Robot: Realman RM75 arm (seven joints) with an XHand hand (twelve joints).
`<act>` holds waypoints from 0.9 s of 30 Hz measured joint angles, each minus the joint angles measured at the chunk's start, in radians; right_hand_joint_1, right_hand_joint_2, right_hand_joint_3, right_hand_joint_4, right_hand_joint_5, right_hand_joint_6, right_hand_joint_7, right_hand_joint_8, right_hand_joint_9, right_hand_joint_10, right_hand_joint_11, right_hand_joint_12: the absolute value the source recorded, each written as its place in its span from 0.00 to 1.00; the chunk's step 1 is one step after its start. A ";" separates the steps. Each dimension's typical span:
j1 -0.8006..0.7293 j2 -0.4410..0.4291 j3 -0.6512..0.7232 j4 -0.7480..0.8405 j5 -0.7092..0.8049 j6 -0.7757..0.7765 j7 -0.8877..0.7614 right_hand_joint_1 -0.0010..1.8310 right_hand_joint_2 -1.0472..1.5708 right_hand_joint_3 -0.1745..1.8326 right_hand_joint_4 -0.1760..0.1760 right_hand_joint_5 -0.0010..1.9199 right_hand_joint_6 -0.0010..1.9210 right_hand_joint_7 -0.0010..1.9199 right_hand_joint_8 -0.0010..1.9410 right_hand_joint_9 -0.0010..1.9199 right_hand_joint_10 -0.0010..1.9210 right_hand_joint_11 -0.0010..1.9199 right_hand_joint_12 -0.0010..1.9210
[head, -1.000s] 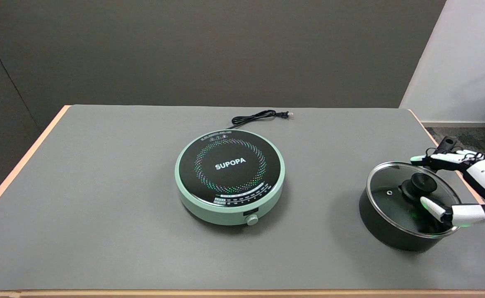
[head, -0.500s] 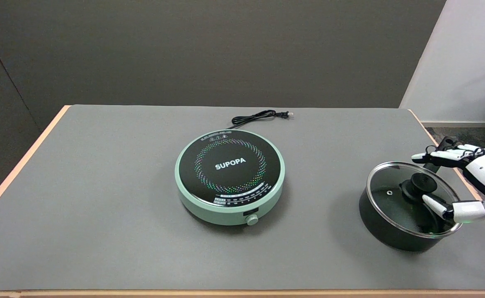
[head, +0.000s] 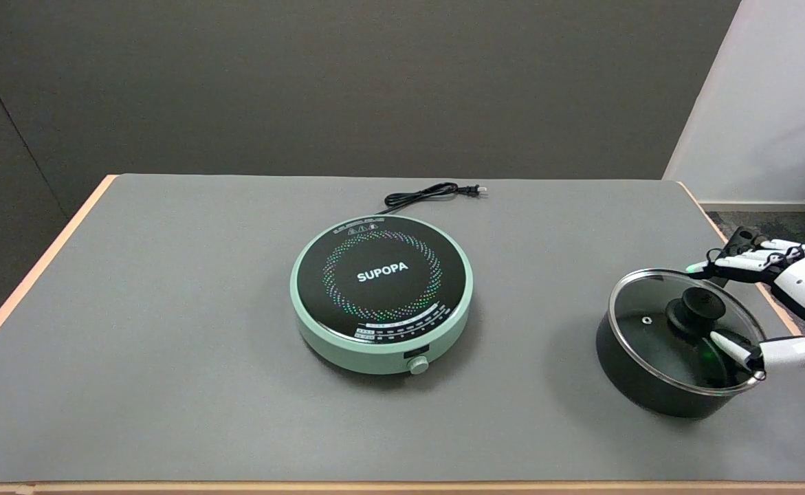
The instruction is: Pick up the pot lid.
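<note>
1. The pot lid (head: 656, 323) is round glass with a shiny metal rim. It sits on top of the black pot (head: 639, 385), near the right edge of the tabletop (head: 168, 330).
2. The lid has a black knob (head: 699, 306) in its middle and a tiny hole to the left of the knob.
3. The robot hand (head: 784, 302) is white and black. It comes in from the right side and hangs over the right part of the lid.
4. The robot hand holds nothing. Its fingers (head: 746, 260) are spread apart. Some point left above the far rim of the lid. One finger lower down points left over the glass, just beside the knob on its near right side.
5. I cannot tell if that lower finger touches the glass. The knob sits in the space between the upper fingers and the lower one, with no finger on it.
6. A round green hot plate (head: 381, 292) with a black top sits in the middle of the tabletop, well apart from the pot. The word SUPOPA is on it in white, and it has a small dial on its near side.
7. A black cord (head: 429, 194) with a plug lies curled just behind the hot plate, on the far side.
</note>
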 measured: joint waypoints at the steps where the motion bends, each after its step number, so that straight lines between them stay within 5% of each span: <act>1: -0.006 0.004 0.005 0.000 0.000 0.002 -0.001 0.34 0.60 0.55 1.00 0.30 0.16 0.36 0.12 0.38 0.25 0.26 0.45; 27: -0.097 0.083 0.051 -0.044 0.000 0.029 -0.011 0.35 0.61 0.54 1.00 0.31 0.18 0.37 0.12 0.38 0.26 0.26 0.45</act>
